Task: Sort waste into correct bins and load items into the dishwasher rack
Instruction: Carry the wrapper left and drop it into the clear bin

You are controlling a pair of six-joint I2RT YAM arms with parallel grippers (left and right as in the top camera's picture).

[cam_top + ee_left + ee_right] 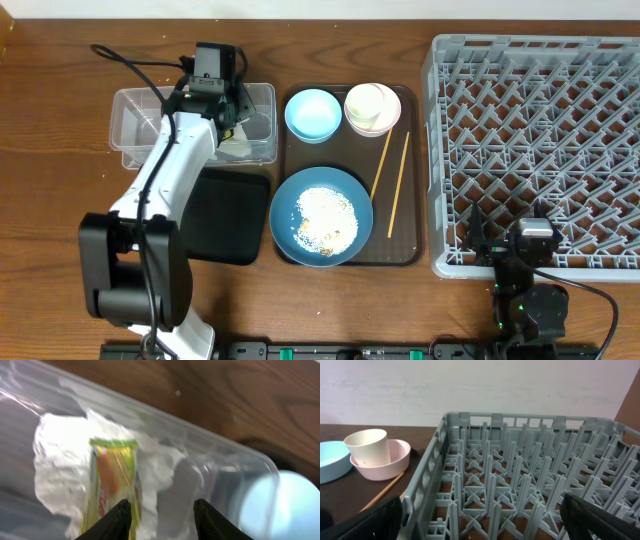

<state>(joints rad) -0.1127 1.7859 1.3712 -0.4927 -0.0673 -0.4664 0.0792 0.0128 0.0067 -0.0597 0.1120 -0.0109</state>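
Wrapper (112, 480) atop napkin (60, 460) inside clear tub (235, 455)

Wooden table (60, 60) bears clear tub (135, 125), black tray (235, 215), brown serving tray (405, 250); grey rack (540, 130) at right.

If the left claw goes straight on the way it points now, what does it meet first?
Probably the crumpled white napkin in the clear tub, beside the snack wrapper; depth is unclear.
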